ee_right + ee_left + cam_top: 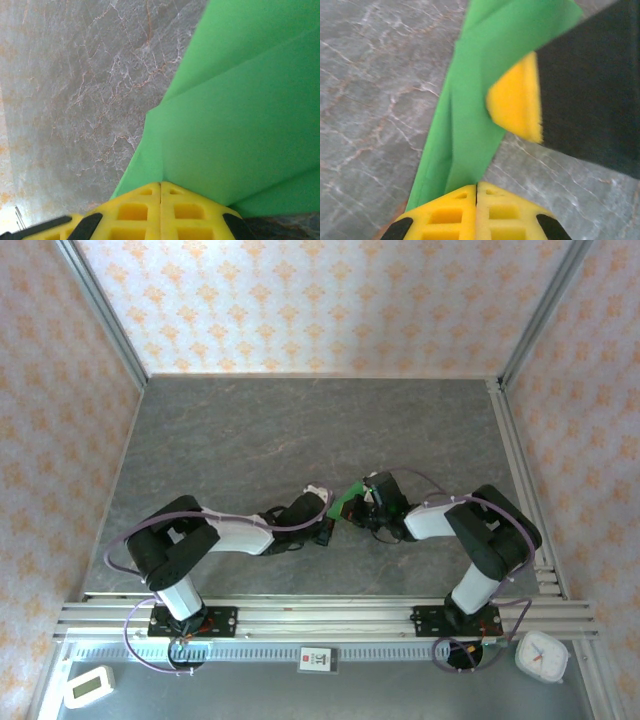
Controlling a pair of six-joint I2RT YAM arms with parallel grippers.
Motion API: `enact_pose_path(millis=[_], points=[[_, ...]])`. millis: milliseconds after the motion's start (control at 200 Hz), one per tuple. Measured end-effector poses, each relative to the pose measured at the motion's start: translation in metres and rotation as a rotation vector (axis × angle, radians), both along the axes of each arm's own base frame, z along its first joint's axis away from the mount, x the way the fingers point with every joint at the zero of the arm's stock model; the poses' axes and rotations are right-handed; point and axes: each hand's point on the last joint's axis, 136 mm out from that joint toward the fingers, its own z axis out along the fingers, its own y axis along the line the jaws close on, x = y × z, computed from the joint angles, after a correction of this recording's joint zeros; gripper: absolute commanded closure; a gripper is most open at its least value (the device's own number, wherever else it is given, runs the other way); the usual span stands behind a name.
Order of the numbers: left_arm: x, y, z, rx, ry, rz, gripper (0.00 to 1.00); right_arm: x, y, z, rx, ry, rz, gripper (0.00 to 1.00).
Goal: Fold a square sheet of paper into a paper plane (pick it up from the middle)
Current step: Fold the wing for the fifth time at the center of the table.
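Observation:
The bright green paper (347,506) is folded into a narrow creased shape and held on the table between both arms at the table's middle. My left gripper (477,186) is shut on one end of the folded green paper (475,100), its yellow pads pressed together over the fold. My right gripper (161,184) is shut on the green paper (240,125) too, where overlapping flaps and creases show. The right gripper's yellow pad (517,100) and black body press against the paper in the left wrist view. In the top view the left gripper (328,518) and right gripper (366,502) nearly touch.
The grey marbled table top (300,430) spreads behind and beside the arms. Aluminium rails (320,615) run along the near edge and the right side. A white timer (88,686) and a small clock (542,656) lie beyond the near rail.

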Motion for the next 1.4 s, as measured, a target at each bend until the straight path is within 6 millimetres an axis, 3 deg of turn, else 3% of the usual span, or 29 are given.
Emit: enact_pose_path(millis=[395,546,896,1156,1401], points=[[0.008,0.013,-0.003,-0.075,-0.012,0.046,1.0,0.004,0.004,0.001,-0.041,0.018,0.024,1.0],[0.008,0.014,-0.003,-0.1,-0.011,0.06,1.0,0.013,0.009,0.008,-0.042,-0.015,0.024,1.0],[0.008,0.014,-0.003,-0.15,-0.002,0.069,1.0,0.01,0.013,0.023,-0.043,-0.065,0.01,1.0],[0.009,0.015,-0.003,-0.17,0.007,0.07,1.0,-0.001,0.028,0.01,-0.047,-0.045,0.034,1.0],[0.01,0.016,-0.003,-0.184,0.011,0.068,1.0,0.008,0.03,0.009,-0.081,-0.049,0.033,1.0]])
